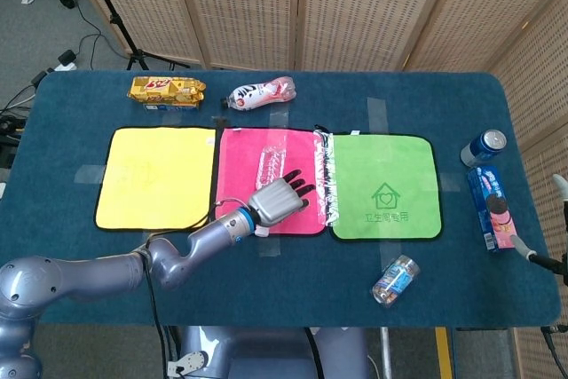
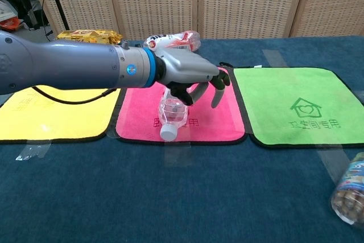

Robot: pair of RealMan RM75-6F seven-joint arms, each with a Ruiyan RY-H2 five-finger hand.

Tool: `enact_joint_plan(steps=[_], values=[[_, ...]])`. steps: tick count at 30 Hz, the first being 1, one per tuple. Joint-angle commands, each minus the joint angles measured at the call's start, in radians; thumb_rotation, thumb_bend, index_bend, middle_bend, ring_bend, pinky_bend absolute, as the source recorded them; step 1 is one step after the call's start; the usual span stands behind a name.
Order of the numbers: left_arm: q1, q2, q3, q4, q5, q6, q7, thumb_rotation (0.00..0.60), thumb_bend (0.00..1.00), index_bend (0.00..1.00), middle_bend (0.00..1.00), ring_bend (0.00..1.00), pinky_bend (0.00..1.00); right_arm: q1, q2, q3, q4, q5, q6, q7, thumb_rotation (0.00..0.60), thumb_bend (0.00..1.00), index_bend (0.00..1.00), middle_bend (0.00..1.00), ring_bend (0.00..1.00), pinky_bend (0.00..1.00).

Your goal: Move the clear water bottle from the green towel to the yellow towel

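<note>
The clear water bottle [image 1: 269, 163] lies on the pink towel [image 1: 235, 166], between the yellow towel [image 1: 155, 175] and the green towel [image 1: 386, 184]. Its white cap points toward the table's front. My left hand [image 1: 280, 200] hovers over the bottle's lower half with its fingers curled. In the chest view the left hand [image 2: 190, 75] arches over the bottle [image 2: 170, 115], fingers curving down on its right side, and no grip shows. Only a pale sliver of my right hand [image 1: 561, 185] shows at the frame's right edge.
A yellow snack pack [image 1: 167, 89] and a printed bottle [image 1: 262, 93] lie at the back. A can [image 1: 484, 146] and a blue box [image 1: 493, 206] stand at the right. A small jar [image 1: 396, 278] lies near the front right.
</note>
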Motion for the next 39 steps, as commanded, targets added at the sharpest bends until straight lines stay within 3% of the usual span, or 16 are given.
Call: enact_joint_plan(steps=[1,3,15,19,34,39], values=[[-0.017,-0.021,0.017,0.035,-0.01,-0.01,0.0,0.6,1.0,0.51,0.23,0.2,0.11,-0.002,0.002,0.004,-0.001,0.003,-0.002,0.003,0.6,0.0,0.0,0.0,0.0,0.0],[-0.024,-0.025,0.025,0.053,-0.018,-0.018,0.004,0.6,1.0,0.55,0.25,0.21,0.12,-0.003,0.003,0.006,-0.001,0.007,-0.006,0.005,0.6,0.0,0.0,0.0,0.0,0.0],[-0.06,-0.02,0.071,0.089,-0.12,-0.039,0.047,0.6,1.0,0.55,0.25,0.21,0.12,-0.009,0.01,0.017,-0.003,0.013,-0.022,0.02,0.6,0.0,0.0,0.0,0.0,0.0],[-0.077,-0.002,0.109,0.094,-0.184,-0.05,0.09,0.6,1.0,0.55,0.25,0.21,0.12,-0.012,0.013,0.019,-0.007,0.011,-0.024,0.023,0.6,0.0,0.0,0.0,0.0,0.0],[-0.183,0.156,0.336,-0.047,-0.578,0.036,0.305,0.6,1.0,0.56,0.28,0.21,0.17,-0.019,0.019,0.024,-0.019,0.003,-0.03,0.021,0.6,0.0,0.0,0.0,0.0,0.0],[-0.205,0.2,0.414,-0.089,-0.648,0.065,0.353,0.6,1.0,0.56,0.29,0.22,0.17,-0.021,0.02,0.025,-0.026,0.001,-0.031,0.017,0.6,0.0,0.0,0.0,0.0,0.0]])
